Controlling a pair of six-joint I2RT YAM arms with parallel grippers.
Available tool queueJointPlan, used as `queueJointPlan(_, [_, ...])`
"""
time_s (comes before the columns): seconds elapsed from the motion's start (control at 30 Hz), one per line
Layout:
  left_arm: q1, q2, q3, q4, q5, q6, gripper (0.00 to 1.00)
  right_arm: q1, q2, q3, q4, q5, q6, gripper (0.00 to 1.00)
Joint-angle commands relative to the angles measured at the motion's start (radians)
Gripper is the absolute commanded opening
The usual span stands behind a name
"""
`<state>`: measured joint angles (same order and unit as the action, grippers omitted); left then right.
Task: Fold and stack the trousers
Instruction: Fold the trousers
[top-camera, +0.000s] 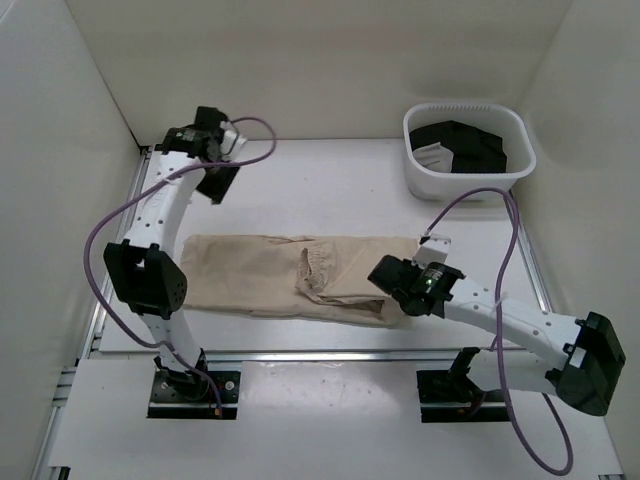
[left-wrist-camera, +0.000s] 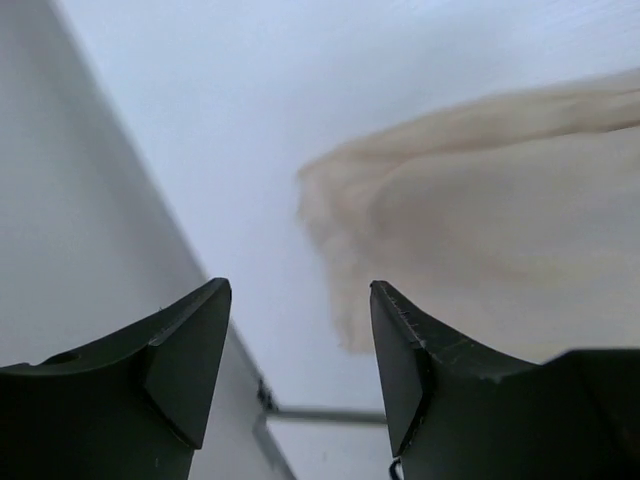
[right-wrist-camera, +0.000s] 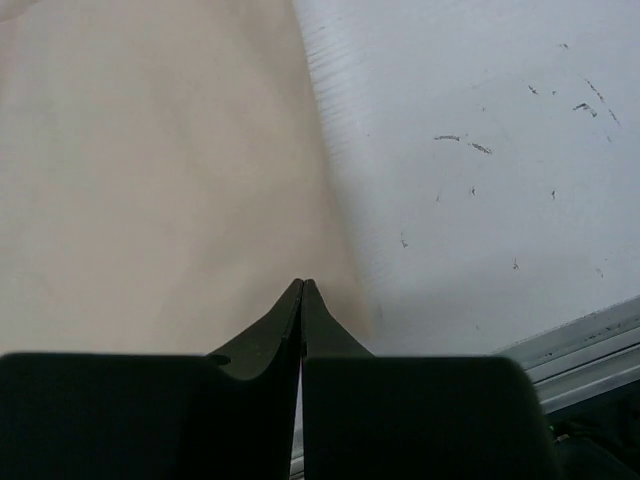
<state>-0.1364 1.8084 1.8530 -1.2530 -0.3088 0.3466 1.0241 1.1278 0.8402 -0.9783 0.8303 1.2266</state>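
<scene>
Trousers (top-camera: 270, 272) look soft, light and floppy; a corner pinch probably suits. Right gripper (right-wrist-camera: 302, 284) sits closed above their edge; left gripper (left-wrist-camera: 300, 286) gapes wide, fabric ahead.

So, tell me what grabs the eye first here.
The tan trousers lie stretched across the table. The right tool sits shut at their right end, and the left tool is open at the far left. A white basket of black clothing stands far right.

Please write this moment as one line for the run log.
left gripper: open, clear of trousers | right gripper: shut, at trousers edge | trousers: lying on table
</scene>
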Motion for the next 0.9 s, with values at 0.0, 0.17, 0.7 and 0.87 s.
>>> queueJointPlan(0.0, [-0.196, -0.034, 0.092, -0.039, 0.228, 0.003, 0.69, -0.120, 0.029, -0.018, 0.150, -0.110, -0.128, 0.00])
queueJointPlan(0.17, [-0.463, 0.048, -0.026, 0.079, 0.466, -0.029, 0.59, -0.317, 0.082, -0.079, 0.267, -0.325, -0.280, 0.00])
queueJointPlan(0.7, [-0.468, 0.177, -0.433, 0.380, 0.497, -0.093, 0.41, -0.489, -0.017, -0.382, 0.350, -0.427, -0.252, 0.00])
queueJointPlan(0.87, [-0.468, 0.134, -0.393, 0.351, 0.497, -0.072, 0.44, -0.489, -0.094, -0.172, 0.189, -0.369, -0.364, 0.05])
